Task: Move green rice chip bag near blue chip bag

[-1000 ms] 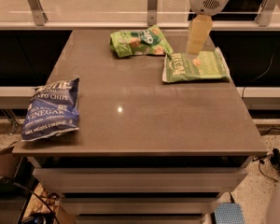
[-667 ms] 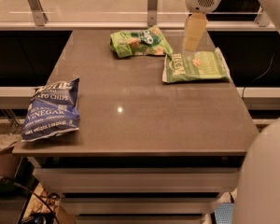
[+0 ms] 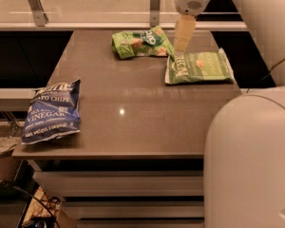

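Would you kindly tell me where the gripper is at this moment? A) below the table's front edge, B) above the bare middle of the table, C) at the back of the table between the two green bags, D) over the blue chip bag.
C: the gripper hangs over the far side of the table, between the green rice chip bag and the paler flat green bag, well away from the blue chip bag at the left front edge.

Office or lab: counter (image 3: 147, 127), glass railing (image 3: 85, 6); pincer (image 3: 181, 46) above far side
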Available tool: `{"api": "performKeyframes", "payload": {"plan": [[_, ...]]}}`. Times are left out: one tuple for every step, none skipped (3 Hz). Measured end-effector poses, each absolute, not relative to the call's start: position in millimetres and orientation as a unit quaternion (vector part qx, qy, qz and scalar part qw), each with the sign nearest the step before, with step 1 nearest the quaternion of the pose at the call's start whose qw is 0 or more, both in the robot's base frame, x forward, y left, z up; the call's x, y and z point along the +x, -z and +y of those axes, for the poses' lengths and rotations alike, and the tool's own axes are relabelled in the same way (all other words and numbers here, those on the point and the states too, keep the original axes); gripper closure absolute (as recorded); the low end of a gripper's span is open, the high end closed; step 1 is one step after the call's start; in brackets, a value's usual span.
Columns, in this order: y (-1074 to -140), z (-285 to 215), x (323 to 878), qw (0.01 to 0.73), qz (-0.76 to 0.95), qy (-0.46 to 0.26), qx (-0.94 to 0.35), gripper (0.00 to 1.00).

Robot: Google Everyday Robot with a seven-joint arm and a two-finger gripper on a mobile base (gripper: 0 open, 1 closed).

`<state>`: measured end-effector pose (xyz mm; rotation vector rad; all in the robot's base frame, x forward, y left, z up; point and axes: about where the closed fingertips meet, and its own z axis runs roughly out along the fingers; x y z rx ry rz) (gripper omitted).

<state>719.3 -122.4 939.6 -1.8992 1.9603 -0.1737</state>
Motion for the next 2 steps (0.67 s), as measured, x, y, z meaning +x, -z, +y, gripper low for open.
{"api": "performKeyframes", "payload": {"plan": [[-926, -105, 734, 0.203, 0.69, 0.046, -0.694, 0.0], [-912, -87, 749, 0.202, 0.678, 0.034, -0.706, 0.0]]}}
